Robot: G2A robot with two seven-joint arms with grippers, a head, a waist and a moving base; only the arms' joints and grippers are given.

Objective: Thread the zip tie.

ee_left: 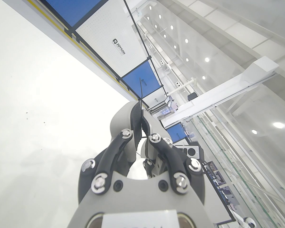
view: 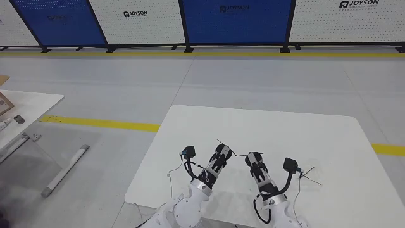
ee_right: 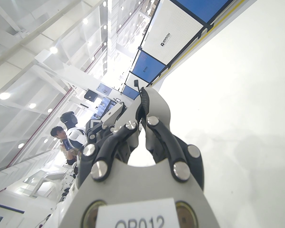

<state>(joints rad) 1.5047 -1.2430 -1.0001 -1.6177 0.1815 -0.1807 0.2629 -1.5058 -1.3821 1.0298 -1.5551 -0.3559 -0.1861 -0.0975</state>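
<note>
The left hand [ee_left: 140, 110] is closed on the black zip tie [ee_left: 140, 88], and the thin pointed strap stands out beyond its fingertips. The right hand [ee_right: 142, 97] is closed too, on the other part of the tie, where the end with the small square head sticks out past the pads (the strap runs back between them). In the top view both hands are over the white worktop [view: 285, 126], near its front edge, with their tips close together.
</note>
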